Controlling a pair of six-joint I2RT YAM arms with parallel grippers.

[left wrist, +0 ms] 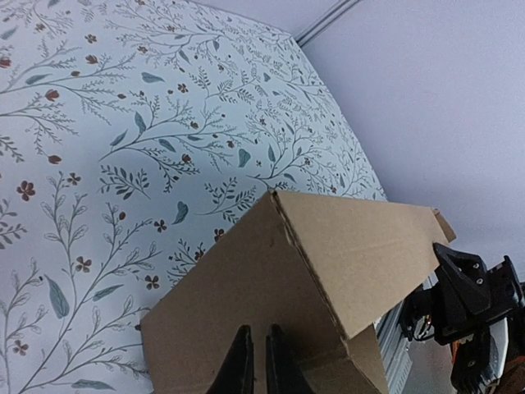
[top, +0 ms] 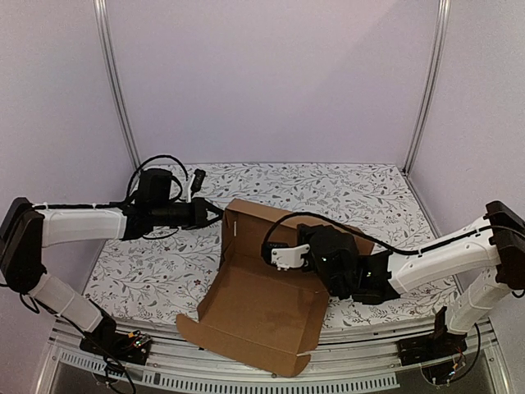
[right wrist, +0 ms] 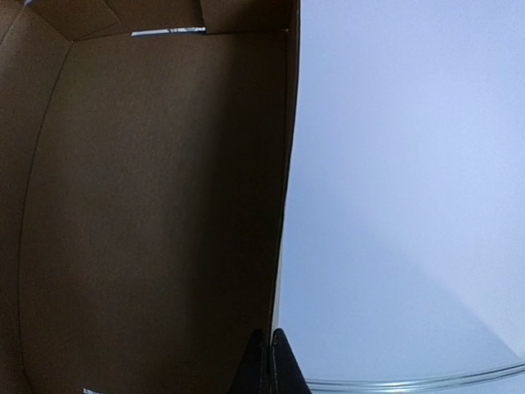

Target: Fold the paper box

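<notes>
The paper box (top: 262, 308) is a brown cardboard sheet, partly folded, lying in the middle of the table with its back panel and left wall raised and its front flap hanging over the near edge. My left gripper (top: 216, 213) is at the box's back left corner. In the left wrist view its fingertips (left wrist: 253, 365) are together against the outside of a cardboard panel (left wrist: 328, 246). My right gripper (top: 277, 249) is inside the box by the back panel. In the right wrist view it (right wrist: 271, 361) is shut at the edge of a cardboard wall (right wrist: 148, 205).
A floral cloth (top: 353, 193) covers the table. Metal frame posts (top: 119, 90) stand at the back corners in front of plain lilac walls. An aluminium rail (top: 246, 373) runs along the near edge under the box's front flap.
</notes>
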